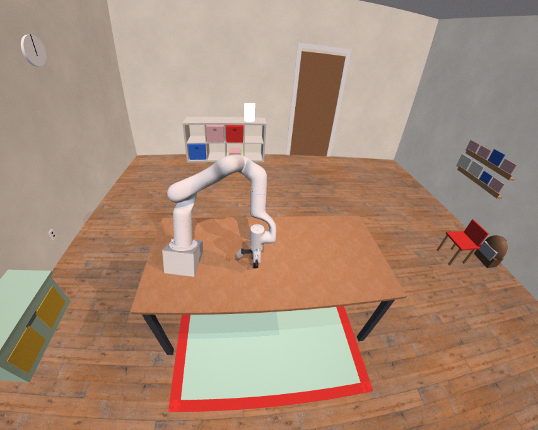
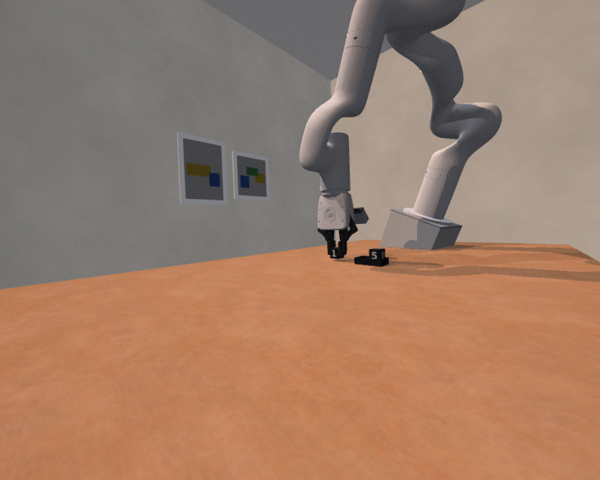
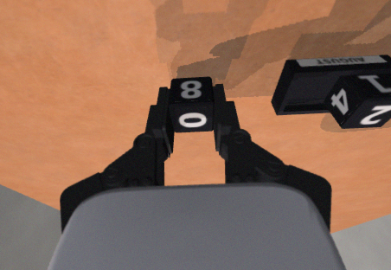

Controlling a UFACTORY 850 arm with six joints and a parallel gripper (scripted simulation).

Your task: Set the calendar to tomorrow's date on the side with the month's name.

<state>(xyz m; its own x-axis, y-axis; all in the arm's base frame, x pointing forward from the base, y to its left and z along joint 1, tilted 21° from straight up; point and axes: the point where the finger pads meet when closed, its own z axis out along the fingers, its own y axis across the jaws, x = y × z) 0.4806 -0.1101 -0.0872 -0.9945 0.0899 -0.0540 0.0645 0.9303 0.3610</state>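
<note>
My gripper (image 3: pixel 192 99) is shut on a black digit cube (image 3: pixel 191 104); the wrist view shows its faces 8 and 0. In the exterior view this cube (image 2: pixel 334 252) shows a 1 and is down at the table top, left of the tray. I cannot tell whether it touches the table. The black calendar tray (image 3: pixel 322 84) lies on the table to the right, with a grey AUGUST label (image 3: pixel 343 61) on its far rim. The second cube (image 3: pixel 365 106) sits in the tray's right half, showing 4, 2 and 1. In the exterior view that cube (image 2: pixel 376 255) shows a 5. The tray's left half is empty.
The arm's white base block (image 1: pixel 182 259) stands at the table's back, behind the tray. The wooden table (image 1: pixel 269 268) stretches wide toward the front and right.
</note>
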